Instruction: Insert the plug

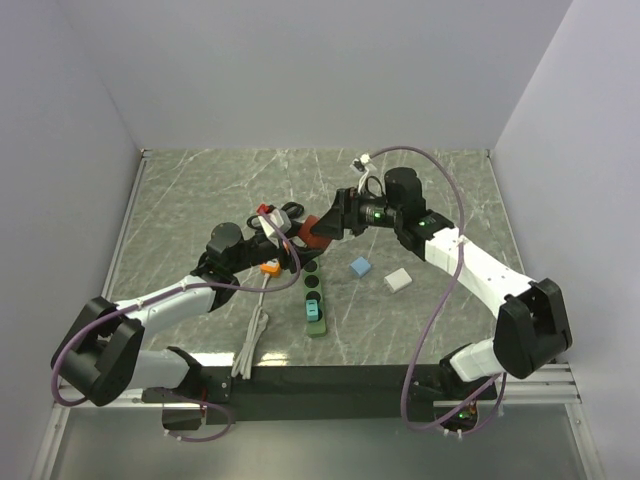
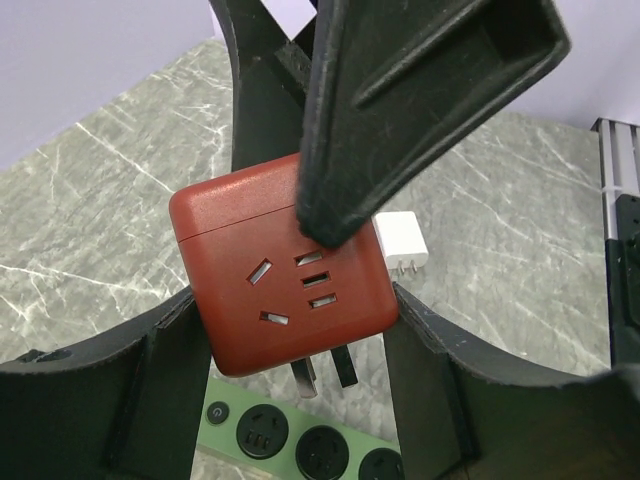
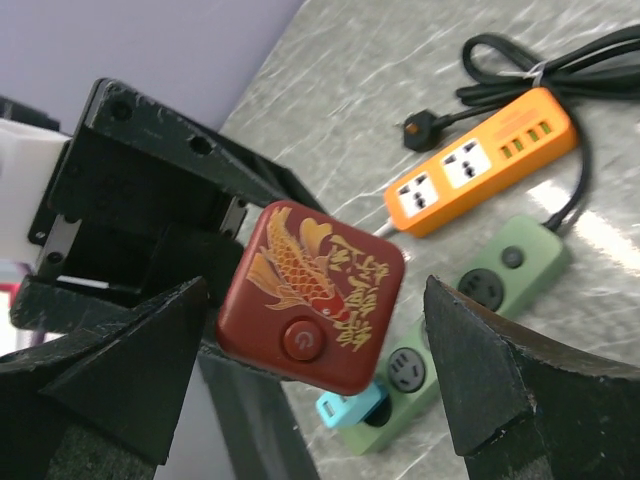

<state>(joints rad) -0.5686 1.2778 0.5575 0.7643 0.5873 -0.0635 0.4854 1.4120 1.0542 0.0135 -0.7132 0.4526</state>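
Grey marble table [image 1: 200,190] carries a green power strip [image 2: 225,420] right under the left fingers [image 2: 90,400], an orange power strip [image 3: 480,175] beyond the right fingers [image 3: 500,380], a white charger [image 2: 402,243] and a blue block [image 1: 360,267] to their right

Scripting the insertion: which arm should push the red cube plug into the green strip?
Left. Left gripper clamps the red cube plug, prongs pointing sideways above the green power strip. The right gripper is open, straddling the cube with gaps either side.

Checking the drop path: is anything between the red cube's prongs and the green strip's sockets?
Nothing visible: the red cube, held in the left gripper, hangs with its prongs sideways above empty sockets of the green strip.
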